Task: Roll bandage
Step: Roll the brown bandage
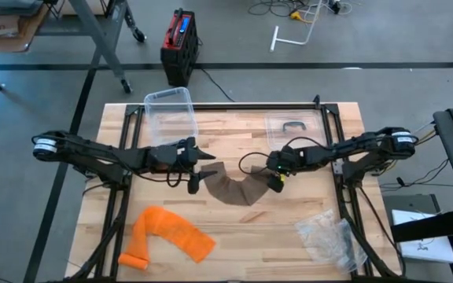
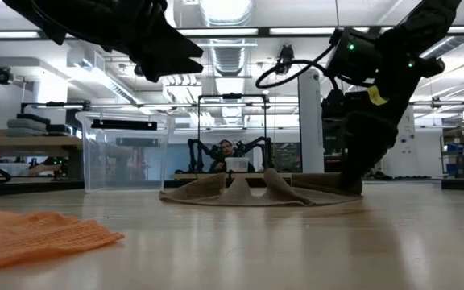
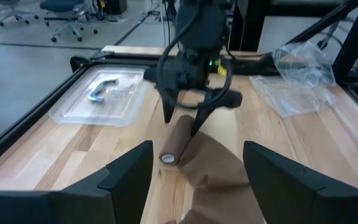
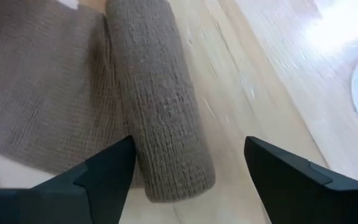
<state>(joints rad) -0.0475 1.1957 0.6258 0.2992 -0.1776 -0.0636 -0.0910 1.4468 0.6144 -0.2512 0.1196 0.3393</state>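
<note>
Right wrist view: right gripper (image 4: pixel 188 168) jaws standing released, straddling brown bandage roll (image 4: pixel 160 99). Left gripper (image 1: pixel 203 169) hovering released near bandage's loose end on surface (image 1: pixel 289 228).

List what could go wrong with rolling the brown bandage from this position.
1. The right gripper stands open around the rolled end of the brown bandage; with no clamp, the roll may loosen or slip aside.
2. The unrolled strip lies bunched in folds, so it could wind on creased or skewed.
3. The left gripper hovers open over the loose tail, not pinning it, so the strip may drag along.
</note>
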